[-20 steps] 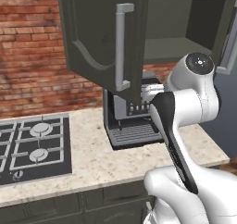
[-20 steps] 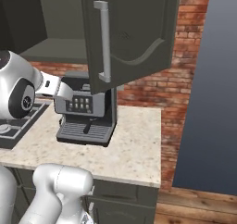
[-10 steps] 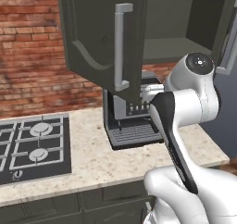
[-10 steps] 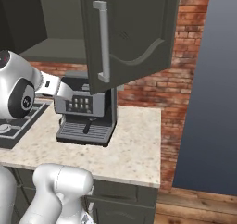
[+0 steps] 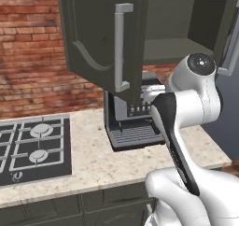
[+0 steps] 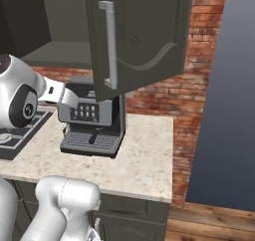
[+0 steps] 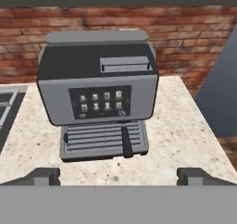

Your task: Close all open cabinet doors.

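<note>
An upper cabinet (image 5: pixel 179 31) stands open. Its left cabinet door (image 5: pixel 98 38), dark grey-green with an arched moulding and a vertical silver handle (image 5: pixel 119 47), swings out toward me. A second open door (image 5: pixel 230 26) shows edge-on at the far right. From the other side the big door (image 6: pixel 144 36) and its handle (image 6: pixel 110 46) hang over the counter, with the open shelf (image 6: pixel 55 41) to the left. My gripper (image 7: pixel 119 177) is open with nothing between its fingertips (image 7: pixel 44 176). It sits below the cabinet and faces the coffee machine.
A grey coffee machine (image 7: pixel 97 93) stands on the speckled counter (image 6: pixel 144 155) against the brick wall, right under the open door. A gas hob (image 5: pixel 32 145) lies to the left. The counter ends at the right (image 6: pixel 172 185) beside a dark wall panel.
</note>
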